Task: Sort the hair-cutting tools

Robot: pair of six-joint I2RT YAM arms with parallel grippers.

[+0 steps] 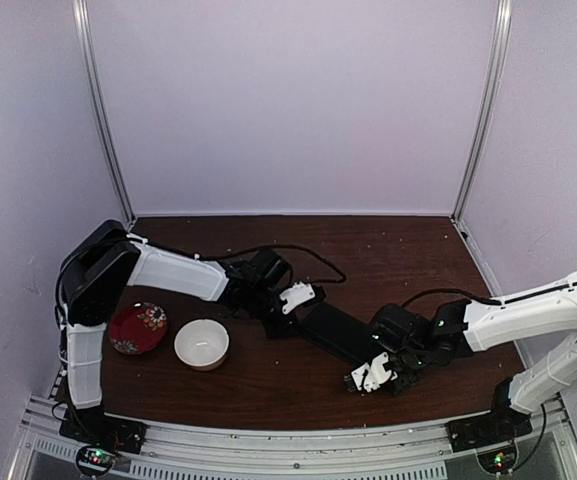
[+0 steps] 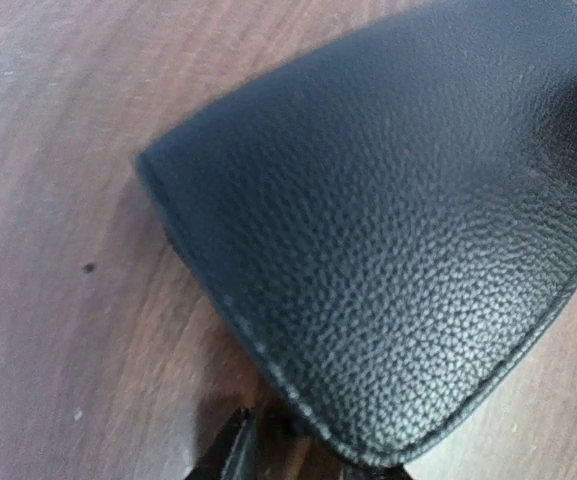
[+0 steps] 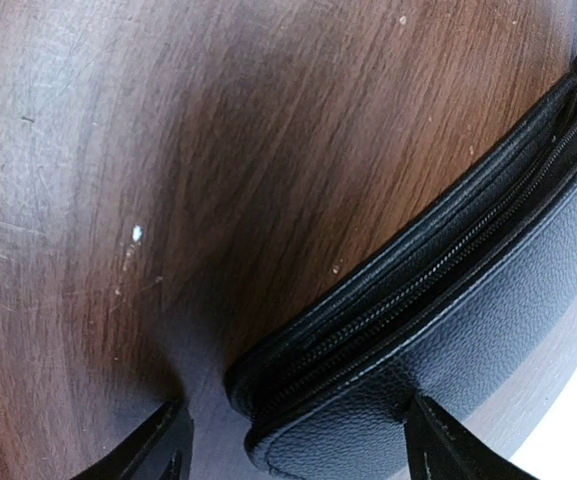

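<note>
Top external view: a dark wooden bench [image 1: 388, 250] lies between pale walls, and a black pouch [image 1: 333, 332] lies slantwise near the middle of the frame. Its upper-left end is at the left hand [image 1: 298, 297] and its lower-right end at the right hand [image 1: 373, 376]. The left arm reaches in from the left edge and the right arm from the right edge, so the two hands sit at opposite ends of the pouch. In the lower left of the frame a red patterned dish [image 1: 138, 328] and a white bowl [image 1: 201, 344] sit just beside each other, well apart from the pouch. A black cable [image 1: 308, 252] loops across the bench above the left hand.

In the left wrist view, the grained black face of the pouch fills most of the frame, with its stitched edge running down to the bottom centre. There the edge passes between two dark fingertips [image 2: 236, 450] set close together, and the left hand is part open and still closing on the pouch's edge.

In the right wrist view, the rounded end of the pouch sits at the lower centre, and its zip [image 3: 438, 270] runs up toward the upper right corner. The two fingers [image 3: 163, 445] stand wide apart at the bottom of the frame, one on each side of that end. There is bare wood between the left finger and the pouch, so the right hand is wide and grips nothing.

The hair-cutting tools cannot be made out in any view, so their place cannot be told.
</note>
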